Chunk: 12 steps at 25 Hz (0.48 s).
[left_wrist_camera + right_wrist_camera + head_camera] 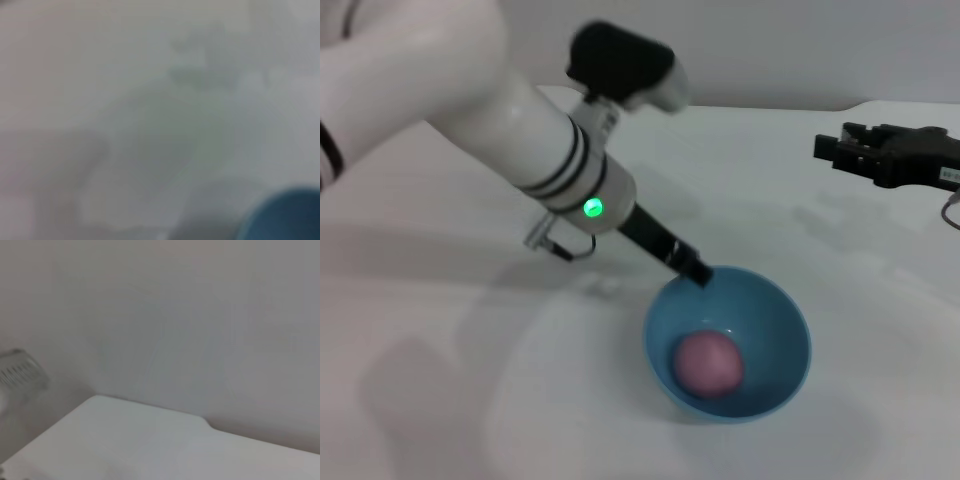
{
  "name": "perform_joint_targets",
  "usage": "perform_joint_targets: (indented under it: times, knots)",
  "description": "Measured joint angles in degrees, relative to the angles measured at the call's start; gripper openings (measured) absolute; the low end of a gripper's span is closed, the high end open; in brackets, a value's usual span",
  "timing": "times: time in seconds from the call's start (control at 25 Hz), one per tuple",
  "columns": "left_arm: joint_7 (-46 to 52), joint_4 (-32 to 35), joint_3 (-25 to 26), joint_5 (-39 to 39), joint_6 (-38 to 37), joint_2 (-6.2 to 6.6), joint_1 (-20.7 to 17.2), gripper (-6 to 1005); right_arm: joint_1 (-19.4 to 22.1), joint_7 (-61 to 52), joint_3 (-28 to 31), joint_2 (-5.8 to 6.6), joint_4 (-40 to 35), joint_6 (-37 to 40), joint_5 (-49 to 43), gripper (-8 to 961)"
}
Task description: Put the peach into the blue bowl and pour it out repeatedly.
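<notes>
On the white table (470, 330) sits the blue bowl (775, 305), upright, with the peach (708, 364) lying inside it at the bottom; the left gripper (698, 270) reaches down to the bowl's far rim and touches it, its fingers opening to let go of that rim. Well apart at the table's right side, the right gripper (830, 148) hangs above the surface, holding nothing; whether its fingers are parted I cannot tell.
</notes>
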<state>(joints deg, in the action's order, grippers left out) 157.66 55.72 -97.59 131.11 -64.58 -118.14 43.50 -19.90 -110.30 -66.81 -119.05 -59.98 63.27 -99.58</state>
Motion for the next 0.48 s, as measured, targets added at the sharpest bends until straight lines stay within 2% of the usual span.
perform_joint_targets:
  times: [0.24,0.4,0.48]
  knots:
    - [-6.46,2.95,13.59,-3.52,3.24,0.06,-5.24,569,0.35,0.00,3.18,0.10,4.00,-0.16,1.25,517]
    - [-15.44,3.06,23.87,-15.22,6.24,0.14,-10.52,592,1.40,1.11,5.71,0.22,7.85,-0.18,6.87,517]
    - [-22.78,1.30,29.60,-25.73,7.53,0.09,-13.92,592,2.18,3.81,6.78,0.26,10.13,0.05,11.49,517]
